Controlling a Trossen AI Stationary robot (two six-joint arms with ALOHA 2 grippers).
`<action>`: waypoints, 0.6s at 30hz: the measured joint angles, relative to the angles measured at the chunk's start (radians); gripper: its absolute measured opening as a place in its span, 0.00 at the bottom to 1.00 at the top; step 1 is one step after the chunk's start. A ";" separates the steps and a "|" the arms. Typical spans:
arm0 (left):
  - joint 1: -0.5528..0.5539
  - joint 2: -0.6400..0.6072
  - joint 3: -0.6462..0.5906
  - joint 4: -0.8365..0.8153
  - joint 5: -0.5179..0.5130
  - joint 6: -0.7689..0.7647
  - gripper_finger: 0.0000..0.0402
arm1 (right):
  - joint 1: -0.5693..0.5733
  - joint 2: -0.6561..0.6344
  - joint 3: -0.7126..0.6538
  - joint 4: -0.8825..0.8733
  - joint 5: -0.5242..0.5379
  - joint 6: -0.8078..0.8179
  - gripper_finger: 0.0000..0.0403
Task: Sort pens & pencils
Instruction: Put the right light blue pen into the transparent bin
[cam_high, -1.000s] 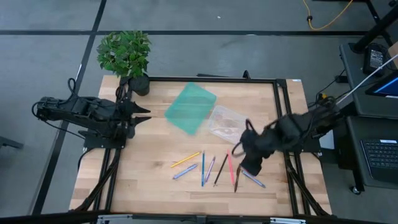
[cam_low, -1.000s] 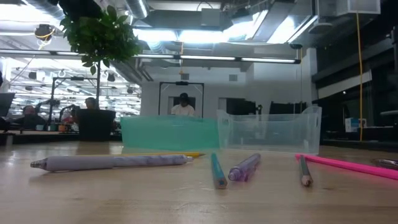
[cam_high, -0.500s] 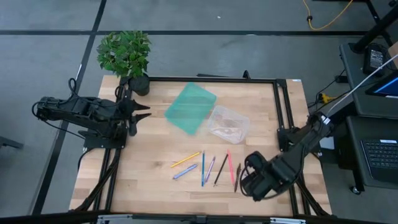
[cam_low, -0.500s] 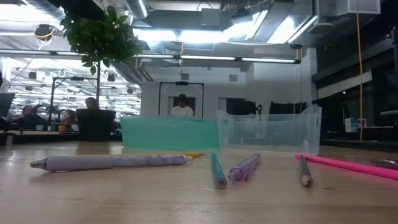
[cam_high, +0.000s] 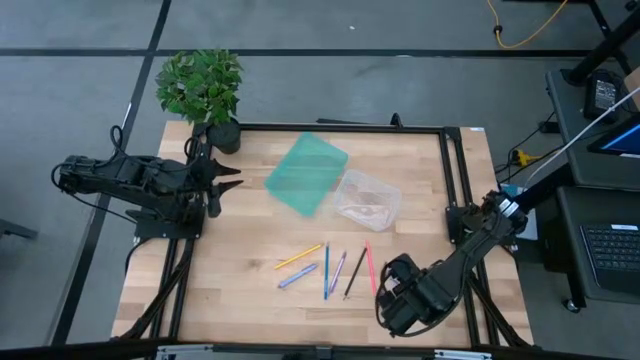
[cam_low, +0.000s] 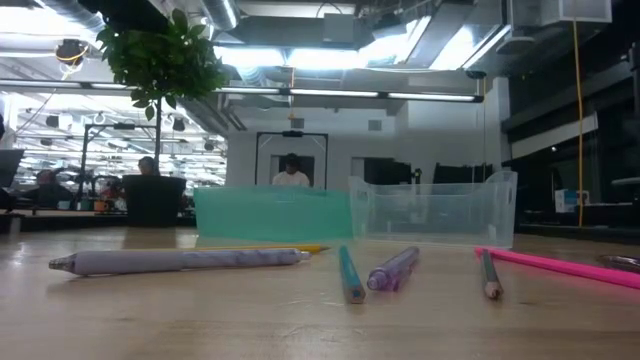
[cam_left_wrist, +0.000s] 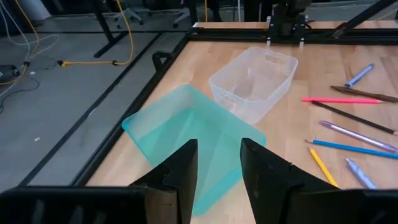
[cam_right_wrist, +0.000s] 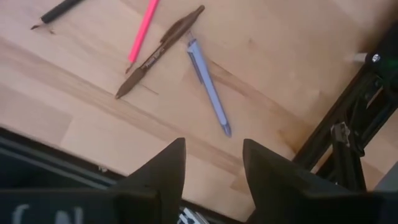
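Right gripper (cam_right_wrist: 208, 165) hovers over the table's front-right edge, jaws parted, holding nothing. Thin grey-blue pen (cam_right_wrist: 209, 86) and brown stick (cam_right_wrist: 160, 51) lie on the wood just ahead of its fingertips. Left gripper (cam_left_wrist: 217, 165) waits, open and empty, left of the translucent teal tray (cam_left_wrist: 186, 124).

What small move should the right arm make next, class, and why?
Probably lower the right gripper onto the grey-blue pen. Its fingers stand open and empty well above the table, with that pen and the brown one lying nearest ahead. Both bins, green and clear, look empty, and the left gripper waits at the table's edge.
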 joint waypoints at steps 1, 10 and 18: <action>0.000 0.000 0.000 -0.006 0.000 0.000 0.29 | 0.000 0.006 0.000 0.000 0.000 0.000 0.40; 0.000 0.000 0.000 -0.057 0.001 -0.035 0.29 | 0.001 0.048 0.000 -0.006 0.000 -0.019 0.40; 0.000 0.000 0.000 -0.069 0.041 -0.083 0.29 | 0.006 0.048 -0.139 0.057 -0.074 -0.048 0.40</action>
